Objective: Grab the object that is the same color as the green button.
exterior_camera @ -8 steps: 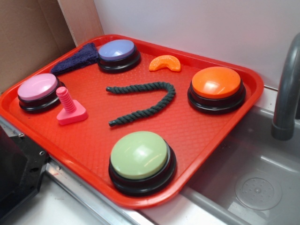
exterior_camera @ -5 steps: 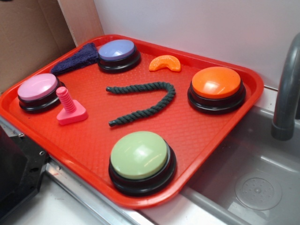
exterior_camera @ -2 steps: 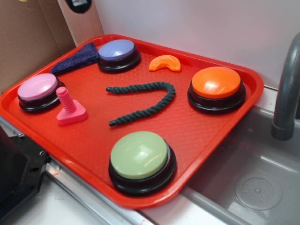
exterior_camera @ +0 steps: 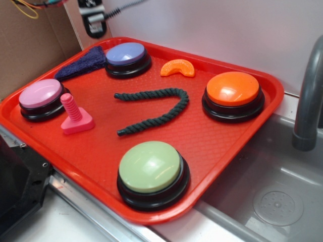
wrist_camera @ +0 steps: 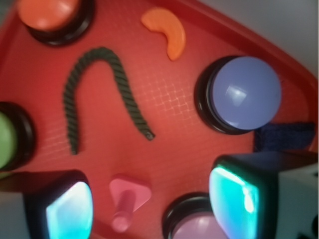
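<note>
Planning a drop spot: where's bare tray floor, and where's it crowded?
Largest bare patch: the tray floor between the rope, orange button and green button. Another lies between the pink bolt and green button. Crowded: the far-left corner with the lavender button, blue cloth and pink button.

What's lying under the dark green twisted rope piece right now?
Only the red plastic tray: the dark green twisted rope piece lies flat on its textured floor, touching nothing else. The tray surface directly beneath the rope is covered.

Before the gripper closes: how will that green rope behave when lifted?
The green rope is thin, twisted and lying in a loose curve, so it is probably floppy; the ends would likely droop. It looks light, and the braided texture should resist slipping.
</note>
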Controlling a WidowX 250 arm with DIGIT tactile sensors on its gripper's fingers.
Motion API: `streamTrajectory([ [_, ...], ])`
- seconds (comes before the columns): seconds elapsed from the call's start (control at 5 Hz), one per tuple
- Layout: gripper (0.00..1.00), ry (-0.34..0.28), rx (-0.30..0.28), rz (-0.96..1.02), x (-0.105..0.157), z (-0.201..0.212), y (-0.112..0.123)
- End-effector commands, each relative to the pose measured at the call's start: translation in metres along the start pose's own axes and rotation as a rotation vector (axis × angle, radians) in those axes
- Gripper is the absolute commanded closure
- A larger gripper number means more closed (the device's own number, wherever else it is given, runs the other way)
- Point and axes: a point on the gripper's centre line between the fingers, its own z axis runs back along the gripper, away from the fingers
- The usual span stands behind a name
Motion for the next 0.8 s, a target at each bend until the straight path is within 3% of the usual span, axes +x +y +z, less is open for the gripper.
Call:
streamTrajectory([
  [0.0, 0.00, 0.039, 0.033, -0.074, 0.021, -0.042, -0.005],
  [0.4, 0.00, 0.064, 0.080, -0.089, 0.021, -0.070, -0.029],
  [0.6, 0.00, 0.067, 0.092, -0.062, 0.025, -0.085, -0.026],
])
